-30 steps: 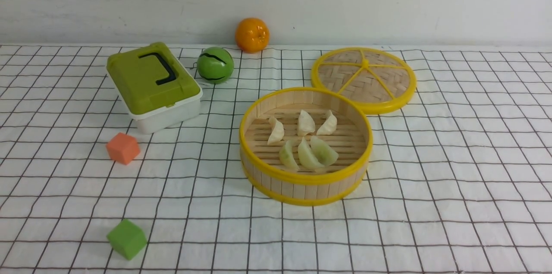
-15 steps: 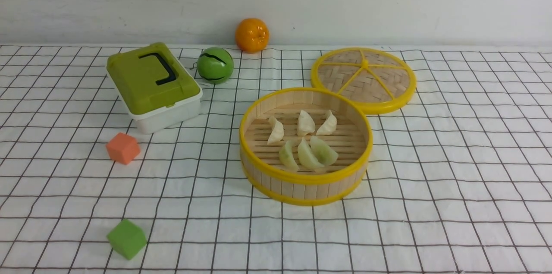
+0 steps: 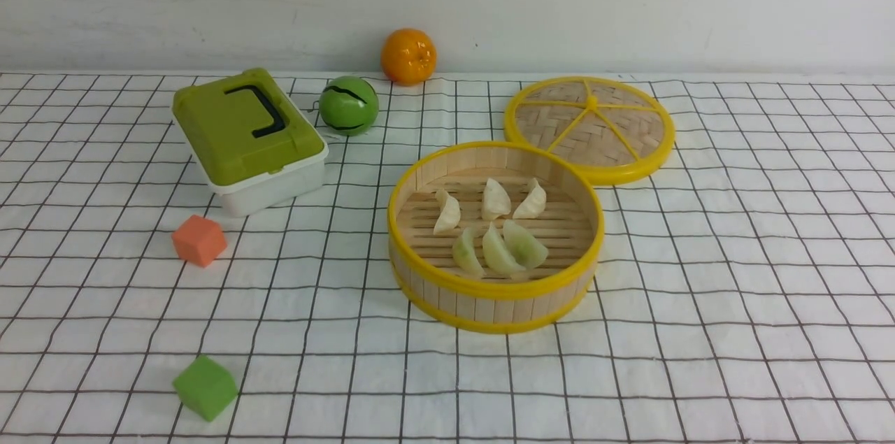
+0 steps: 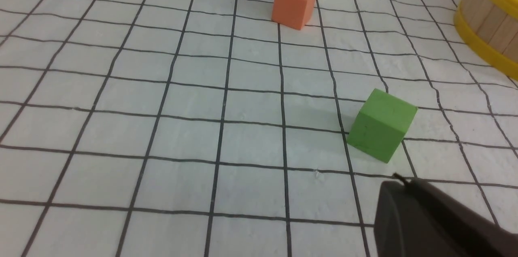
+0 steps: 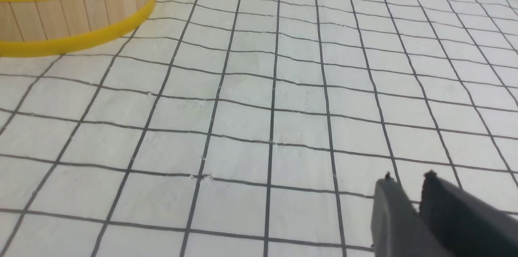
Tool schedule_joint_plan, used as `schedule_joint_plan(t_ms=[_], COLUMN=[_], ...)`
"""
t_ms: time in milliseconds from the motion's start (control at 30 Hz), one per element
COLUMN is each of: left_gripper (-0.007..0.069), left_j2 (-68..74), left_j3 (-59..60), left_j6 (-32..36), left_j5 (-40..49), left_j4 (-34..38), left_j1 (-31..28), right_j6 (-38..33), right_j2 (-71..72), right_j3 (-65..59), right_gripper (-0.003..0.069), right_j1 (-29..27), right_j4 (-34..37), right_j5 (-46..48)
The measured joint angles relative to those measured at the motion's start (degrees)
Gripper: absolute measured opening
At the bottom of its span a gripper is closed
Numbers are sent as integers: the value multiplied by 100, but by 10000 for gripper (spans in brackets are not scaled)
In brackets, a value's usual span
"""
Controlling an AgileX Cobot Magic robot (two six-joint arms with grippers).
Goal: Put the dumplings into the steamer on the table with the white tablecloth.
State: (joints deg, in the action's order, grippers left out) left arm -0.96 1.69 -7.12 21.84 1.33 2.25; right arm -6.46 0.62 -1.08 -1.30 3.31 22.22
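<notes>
- 6 pleated toy dumplings (image 3: 493, 231) lie inside the round bamboo steamer (image 3: 493, 301) mid-table.
- Left tool (image 4: 398, 182) clenched, empty, well apart.
- Right tool (image 5: 406, 180) slightly parted, empty, over white gridded tablecloth (image 5: 259, 119).

Neither of the 2 arms appears in the front view. Each gripper shows only in its own wrist view, as a dark tip at the lower corner of the picture.

The left gripper (image 4: 398, 182) looks like 1 dark block: its fingers are pressed together, with no gap between them, and they hold nothing. It hangs above the surface without touching it.

The right gripper (image 5: 406, 182) shows 2 fingertips (image 5: 387, 192), 1 greyer and 1 darker, with a narrow slit between them. Nothing is between them. It also hangs free, not touching anything.
</notes>
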Motion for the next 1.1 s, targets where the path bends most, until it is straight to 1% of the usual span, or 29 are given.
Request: schedule_joint_plan(t_ms=[1100], left_gripper=[-13], left_j2=[0], left_j3=[0], left_j6=[0], left_j5=[0], left_j4=[18], left_j1=[0], right_j6=[0], right_j2=[0], right_j3=[0], right_gripper=[153], right_j1=[0], right_j4=[0], right_j5=[0])
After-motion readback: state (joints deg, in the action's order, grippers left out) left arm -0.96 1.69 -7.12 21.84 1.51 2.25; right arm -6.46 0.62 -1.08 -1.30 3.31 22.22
